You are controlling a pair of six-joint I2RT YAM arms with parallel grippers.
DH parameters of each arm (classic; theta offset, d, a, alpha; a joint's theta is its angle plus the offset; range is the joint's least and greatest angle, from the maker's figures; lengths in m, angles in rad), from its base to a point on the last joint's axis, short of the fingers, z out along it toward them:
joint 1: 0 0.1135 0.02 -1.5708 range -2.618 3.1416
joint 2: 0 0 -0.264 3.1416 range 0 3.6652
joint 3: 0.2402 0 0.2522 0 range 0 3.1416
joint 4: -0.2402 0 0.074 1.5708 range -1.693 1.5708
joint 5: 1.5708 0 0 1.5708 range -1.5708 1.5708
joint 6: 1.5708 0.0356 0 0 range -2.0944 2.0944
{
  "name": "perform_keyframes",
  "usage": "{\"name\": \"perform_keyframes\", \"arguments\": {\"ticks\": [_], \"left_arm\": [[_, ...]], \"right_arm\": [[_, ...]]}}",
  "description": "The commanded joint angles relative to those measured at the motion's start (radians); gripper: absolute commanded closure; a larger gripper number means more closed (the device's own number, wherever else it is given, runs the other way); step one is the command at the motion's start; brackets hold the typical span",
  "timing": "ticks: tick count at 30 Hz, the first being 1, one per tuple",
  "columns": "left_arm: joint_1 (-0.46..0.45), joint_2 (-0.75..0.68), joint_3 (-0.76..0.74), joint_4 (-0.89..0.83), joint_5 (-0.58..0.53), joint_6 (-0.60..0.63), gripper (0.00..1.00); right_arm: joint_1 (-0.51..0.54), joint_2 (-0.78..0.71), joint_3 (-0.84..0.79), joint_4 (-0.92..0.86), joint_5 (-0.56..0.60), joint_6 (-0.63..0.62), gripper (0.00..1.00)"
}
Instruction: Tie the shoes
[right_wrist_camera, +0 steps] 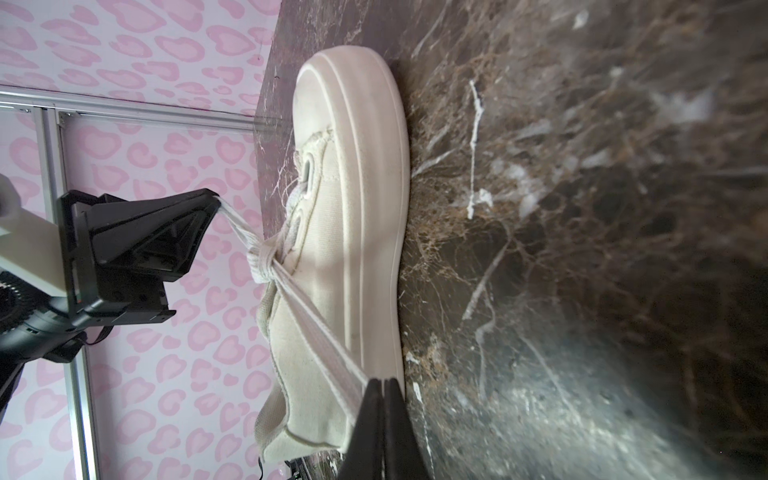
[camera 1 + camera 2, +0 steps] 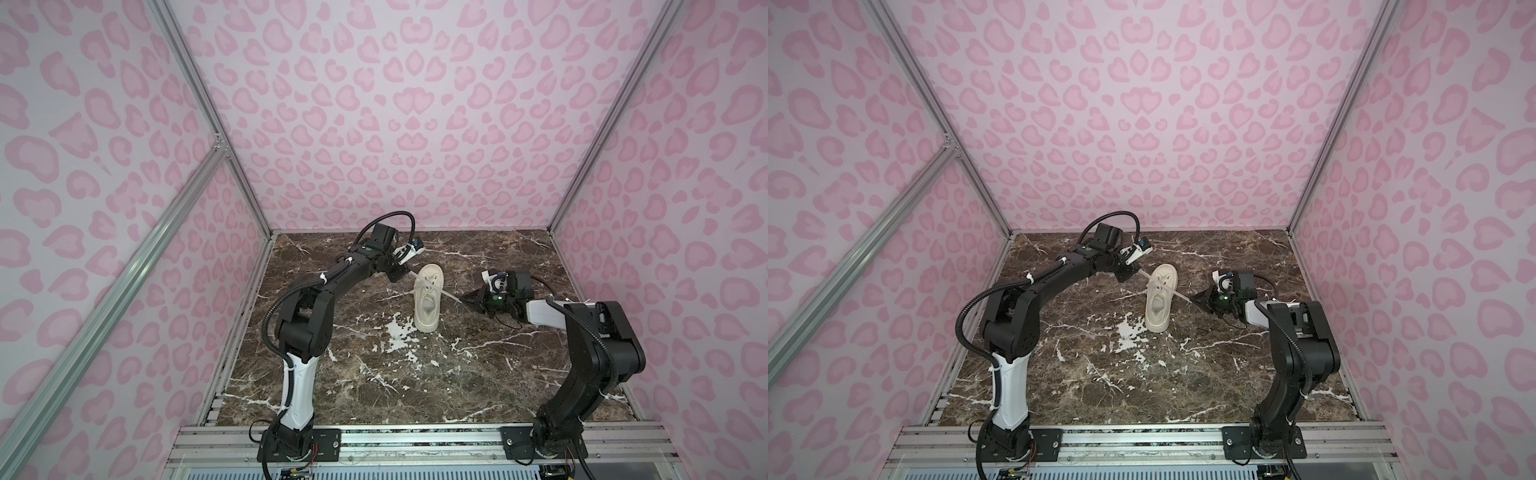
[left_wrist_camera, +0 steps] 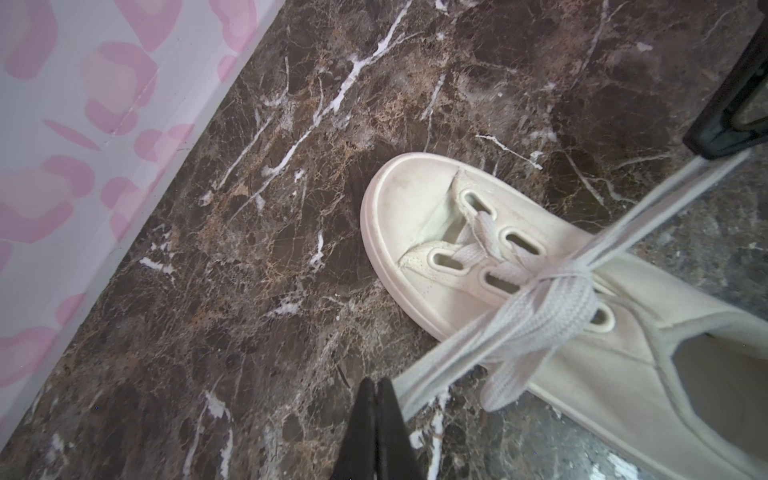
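Left wrist view: veined brown marble tabletop (image 3: 249, 311) beside pink-spotted wall (image 3: 62, 104), both jaws tight on sneaker (image 3: 407, 208) laces (image 3: 557, 307).

The heel of the sneaker (image 3: 623, 374) runs off the left wrist view's edge, and much of the tabletop (image 1: 644, 291) is blurred in the right wrist view.

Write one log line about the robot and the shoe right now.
left gripper: shut on laces | right gripper: shut on laces | laces: taut between both, knotted over shoe | shoe: sole down on table
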Motion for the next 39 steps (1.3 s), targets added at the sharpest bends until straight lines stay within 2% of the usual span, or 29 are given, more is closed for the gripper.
{"name": "perform_keyframes", "arguments": {"ticks": [1, 9, 15, 22, 39], "left_arm": [[-0.006, -0.05, -0.032, 0.017, -0.119, -0.002, 0.97], [-0.031, -0.141, -0.148, 0.023, -0.144, -0.047, 0.97], [-0.039, -0.18, -0.165, -0.007, -0.137, -0.08, 0.97], [-0.035, -0.174, -0.201, 0.005, -0.141, -0.095, 0.97], [0.017, -0.126, -0.161, 0.005, -0.162, -0.077, 0.96]], "right_arm": [[0.0, -0.004, 0.016, -0.106, 0.029, -0.026, 1.0], [-0.001, -0.028, 0.021, -0.141, 0.038, -0.041, 1.0], [0.001, -0.051, 0.016, -0.161, 0.033, -0.053, 1.0], [-0.002, -0.042, -0.009, -0.154, 0.036, -0.061, 1.0], [-0.013, -0.018, -0.034, -0.143, 0.051, -0.071, 1.0]]}}
